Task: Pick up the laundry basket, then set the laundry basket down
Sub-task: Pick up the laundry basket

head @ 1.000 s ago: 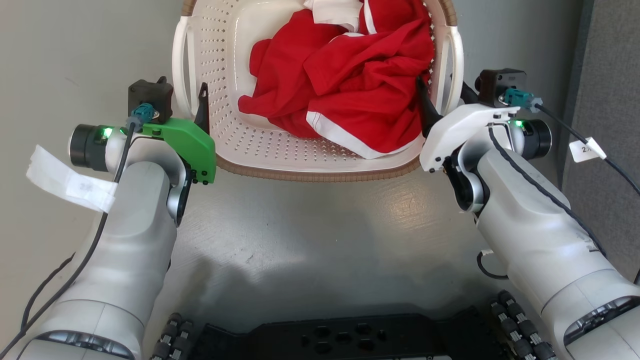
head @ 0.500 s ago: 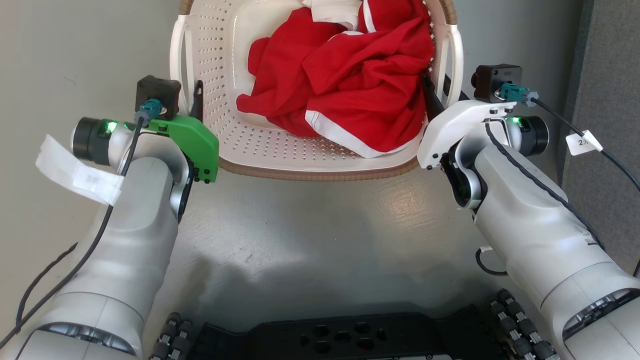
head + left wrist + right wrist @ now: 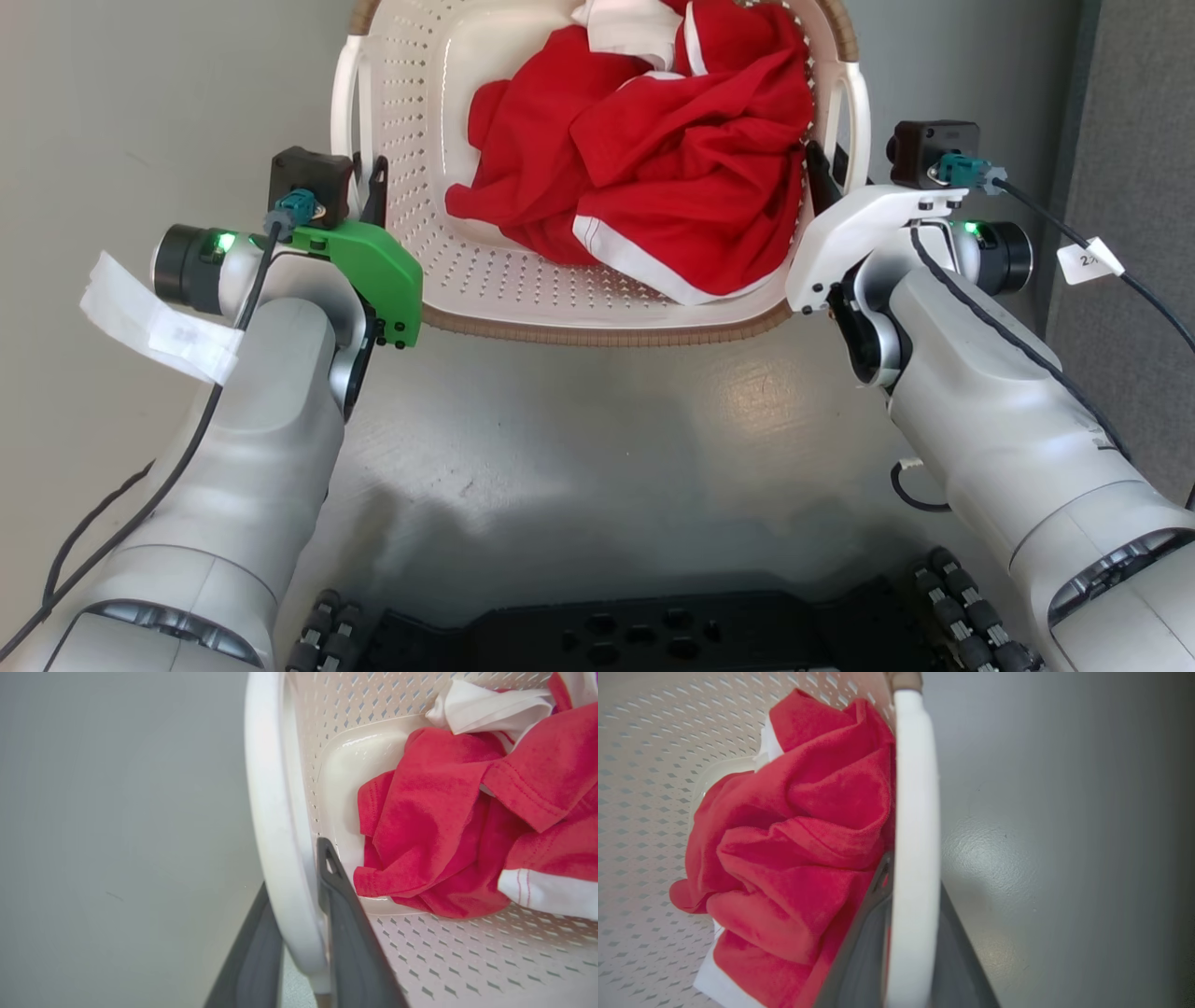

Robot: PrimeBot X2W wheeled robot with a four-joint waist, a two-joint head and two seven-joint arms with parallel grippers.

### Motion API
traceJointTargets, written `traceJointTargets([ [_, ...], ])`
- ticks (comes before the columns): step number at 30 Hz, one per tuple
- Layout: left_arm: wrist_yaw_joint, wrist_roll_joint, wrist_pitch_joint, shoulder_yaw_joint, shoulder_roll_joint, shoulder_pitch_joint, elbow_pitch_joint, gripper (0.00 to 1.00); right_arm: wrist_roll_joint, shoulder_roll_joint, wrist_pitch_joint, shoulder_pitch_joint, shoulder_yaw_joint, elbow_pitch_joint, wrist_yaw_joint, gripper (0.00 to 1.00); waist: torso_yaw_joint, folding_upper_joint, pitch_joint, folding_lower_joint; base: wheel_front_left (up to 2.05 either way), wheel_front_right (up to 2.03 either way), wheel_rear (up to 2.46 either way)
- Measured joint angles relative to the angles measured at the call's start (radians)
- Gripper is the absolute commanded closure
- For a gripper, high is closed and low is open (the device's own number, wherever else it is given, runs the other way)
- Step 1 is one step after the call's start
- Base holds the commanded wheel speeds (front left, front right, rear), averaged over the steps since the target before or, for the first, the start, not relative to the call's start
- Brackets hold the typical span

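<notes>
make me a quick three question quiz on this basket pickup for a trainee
1. True or false: the left gripper has one finger on each side of the laundry basket's white side handle.
2. What lies in the basket? A) blue towels B) red and white clothing C) shoes
3. Fill in: the right gripper is shut on the basket's other ____.
Key: 1 true; 2 B; 3 handle.

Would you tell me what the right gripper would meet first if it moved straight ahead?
Likely the brown rim, where the white handle the right gripper grips joins the laundry basket.
</notes>
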Motion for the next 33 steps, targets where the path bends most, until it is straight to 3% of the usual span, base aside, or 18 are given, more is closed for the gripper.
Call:
traceJointTargets([
  [19,0.0,-0.112,0.0,-0.035,-0.016,0.108,0.041,1.0,0.035,0.021,-0.01,0.036,0.047,0.104,0.002,1.0,0.008,0.0,-0.172,0.0,0.0,0.0,0.0],
  [33,-0.026,-0.186,0.076,-0.078,-0.023,0.249,0.07,1.0,0.098,0.031,0.048,0.176,0.104,0.149,0.044,1.0,0.011,0.0,-0.362,0.0,0.0,0.0,0.0],
])
